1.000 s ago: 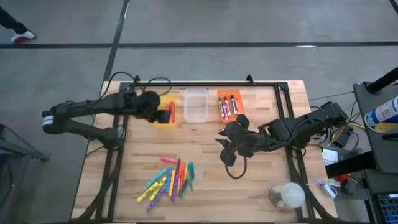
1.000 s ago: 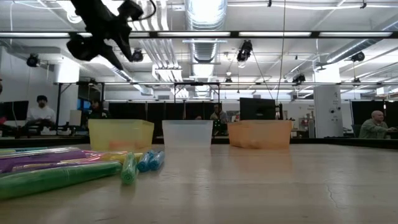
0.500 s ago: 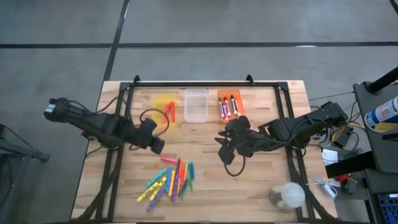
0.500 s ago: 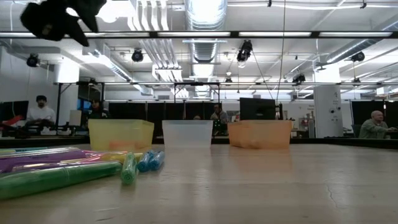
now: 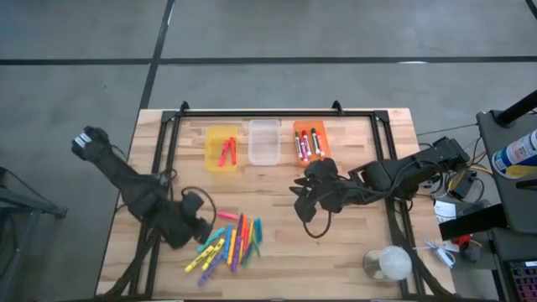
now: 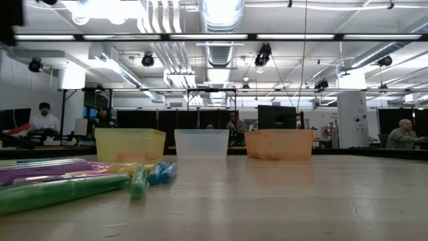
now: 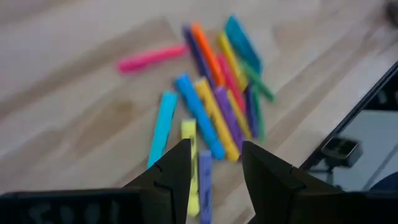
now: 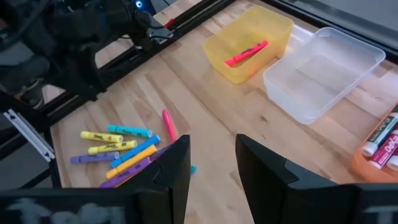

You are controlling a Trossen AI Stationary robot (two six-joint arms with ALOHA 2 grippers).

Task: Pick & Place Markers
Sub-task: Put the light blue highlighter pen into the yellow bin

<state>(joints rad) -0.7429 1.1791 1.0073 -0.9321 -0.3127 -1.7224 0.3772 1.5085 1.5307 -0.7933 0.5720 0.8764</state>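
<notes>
From above, the wooden slatted table (image 5: 352, 252) carries three small plastic bins in a row at its far edge: a yellow bin (image 5: 221, 147) holding a couple of red-pink markers, a clear bin (image 5: 263, 141) that looks empty, and an orange bin (image 5: 310, 141) with several white-bodied markers. A loose heap of bright finger-length markers (image 5: 228, 243) lies on the near left of the table, one pink marker (image 5: 226, 216) a little apart from it. The left gripper (image 5: 200, 228) hangs just beside the heap; the right gripper (image 5: 304, 195) waits near the table's middle, in front of the orange bin. By my reading only a handful are sorted and most of the pile is left.

The low view shows green, purple and blue markers (image 6: 137, 181) lying on the tabletop before the three bins; neither gripper shows here.

The left wrist view looks down on the heap (image 7: 214, 112), with the left gripper (image 7: 216, 163) parted and empty above the blue and yellow pens.

The right wrist view shows the right gripper (image 8: 211, 155) likewise parted and holding nothing, the yellow bin (image 8: 249, 43) and the heap (image 8: 121, 155) beyond it.

Some lettering shows on the white-bodied markers in the right wrist view.
</notes>
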